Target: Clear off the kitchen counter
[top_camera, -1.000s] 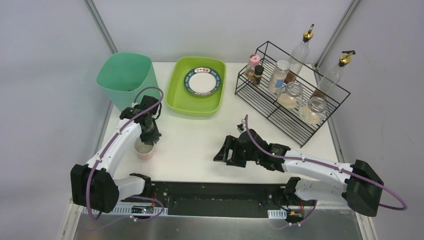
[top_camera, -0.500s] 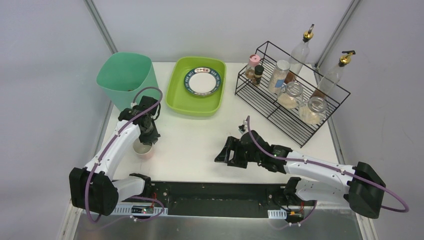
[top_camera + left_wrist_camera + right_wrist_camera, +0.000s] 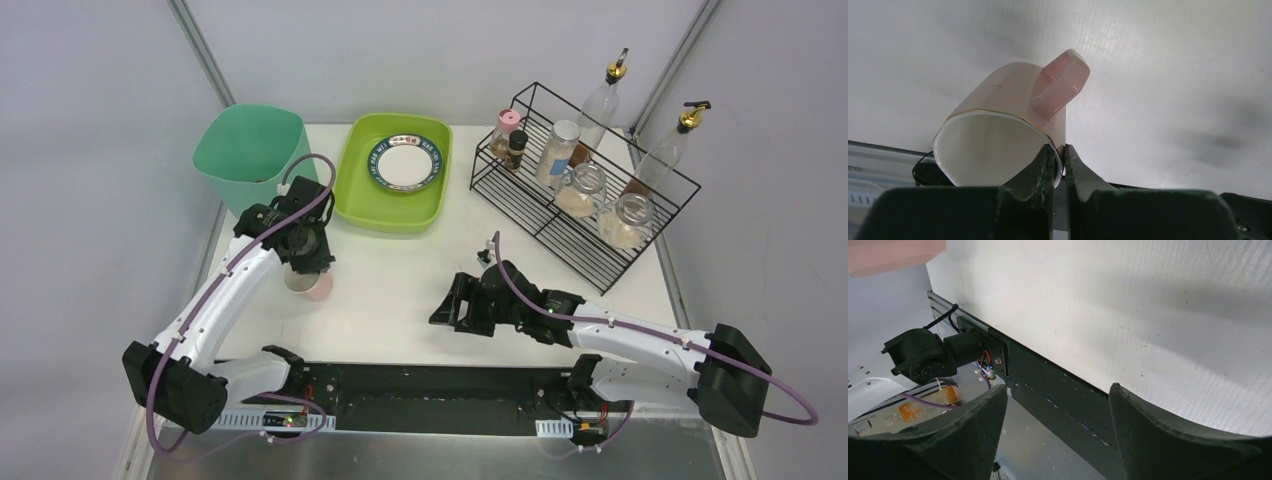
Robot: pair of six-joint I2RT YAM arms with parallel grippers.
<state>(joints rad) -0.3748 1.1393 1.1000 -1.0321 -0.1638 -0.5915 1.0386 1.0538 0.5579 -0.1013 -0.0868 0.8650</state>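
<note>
- The table (image 3: 400, 285), the white kitchen counter, lies under the lime-green tub (image 3: 385, 217) and spreads out on every side of it. Its black rail (image 3: 430, 385) runs along the edge well in front of the tub.
- The black wire rack (image 3: 537, 238) stands to the right of the tub, apart from it. It holds two tall pump-top bottles (image 3: 603, 100), two lidded glass jars (image 3: 583, 190) and a few small spice bottles (image 3: 505, 132).
- The right arm (image 3: 620, 335) reaches in low from the right, in front of the tub. The right jaws are released, spread wide with nothing between them. In the right wrist view only bare table and the rail show between the two fingers (image 3: 1148, 430).
- The left arm (image 3: 215, 300) stretches toward the tub's front left corner.
- The teal bin (image 3: 230, 185) stands just left of the tub, at the back left of the table.
- The tub sits at the middle back of the table, with a white plate with a dark blue patterned rim (image 3: 405, 165) lying flat inside it.
- The pink mug (image 3: 314, 289) (image 3: 998, 100) is in front of the tub's left corner, close to it. It is tilted, with its white inside toward the left wrist camera and its handle upward in that view. Its base is clear of the table.
- The left jaws are clenched on the mug's rim, pinching the wall right beside the handle, one finger (image 3: 1040, 172) inside the mug and the other outside.
</note>
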